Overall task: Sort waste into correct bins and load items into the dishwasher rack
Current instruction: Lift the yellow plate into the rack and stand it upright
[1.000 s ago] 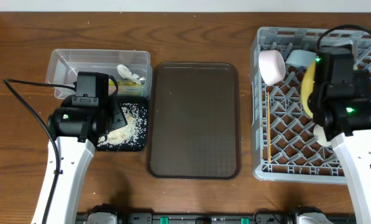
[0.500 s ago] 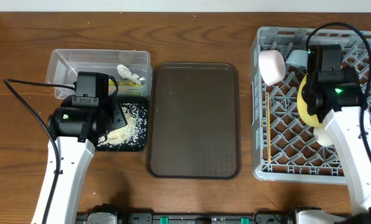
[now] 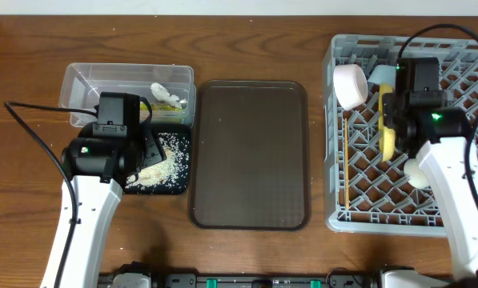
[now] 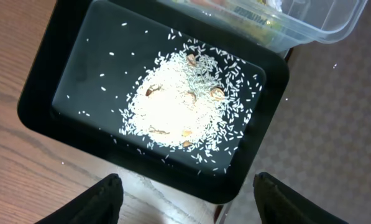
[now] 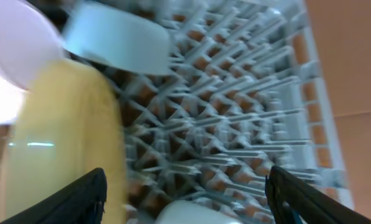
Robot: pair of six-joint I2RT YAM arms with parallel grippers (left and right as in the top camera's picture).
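Note:
The grey dishwasher rack (image 3: 463,216) at the right holds a pink bowl (image 3: 350,86), a light blue bowl (image 3: 382,75), a pale green cup (image 3: 415,172) and chopsticks (image 3: 345,164). The yellow plate (image 3: 388,120) stands on edge in it, with no finger on it. My right gripper (image 5: 191,199) hovers open over the rack, the plate (image 5: 61,143) just beside its left finger. My left gripper (image 4: 188,202) is open and holds nothing, above the near rim of the black tray (image 4: 48,106), which holds a pile of rice (image 4: 185,106). The clear tub (image 3: 126,80) holds tissue (image 3: 165,96) and a wrapper (image 4: 253,12).
A large dark brown serving tray (image 3: 251,152) lies between the bins and the rack, its edge (image 4: 334,124) right of the black tray. The two bins touch each other. Bare wooden table (image 3: 247,40) runs along the back and front.
My right gripper has opened and let go of the yellow plate, which now stands on edge in the rack; the arm moved down and slightly left. My left jaws stand slightly wider.

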